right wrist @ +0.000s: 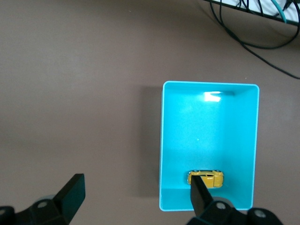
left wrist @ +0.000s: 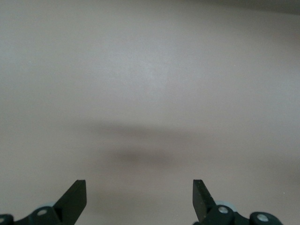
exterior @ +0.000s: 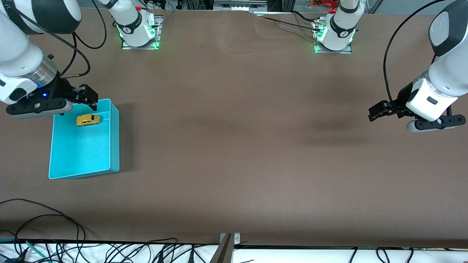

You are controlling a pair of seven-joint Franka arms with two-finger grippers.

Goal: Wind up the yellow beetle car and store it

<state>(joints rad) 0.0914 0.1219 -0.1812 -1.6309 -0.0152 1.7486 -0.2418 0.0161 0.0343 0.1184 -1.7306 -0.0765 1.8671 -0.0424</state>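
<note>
Yellow beetle car [exterior: 88, 119] lying inside the turquoise bin [exterior: 113, 138], on its wheels as far as can be told, close to the bin wall farthest from the front camera, long axis running along that wall, from one arm's end of the table toward the other. Seen from the right wrist too, yellow beetle car [right wrist: 206, 178] just inside the short wall of the bin [right wrist: 209, 85], partly covered by one dark fingertip [right wrist: 198, 190]

Right gripper [exterior: 85, 98] hanging over that same end of the bin, jaws spread wide and holding nothing, one finger above the car and the other out over bare brown table [exterior: 234, 146] just beside the bin. So: car right under the finger on the bin side, not centred in the gap. Judging by this, storing looks done already and any further grasp would call for a small shift over the bin and a quarter turn of the jaws to bracket the car across its narrow width, the wall close by leaving little room for a finger

Left gripper [exterior: 380, 111] well apart, up over bare table at the left arm's end, jaws wide and empty, nothing but tabletop in its wrist view [left wrist: 139, 201]; waiting. Right arm by far the nearer of the two

Loose cables [exterior: 44, 233] along the table edge nearest the front camera, clear of everything
</note>
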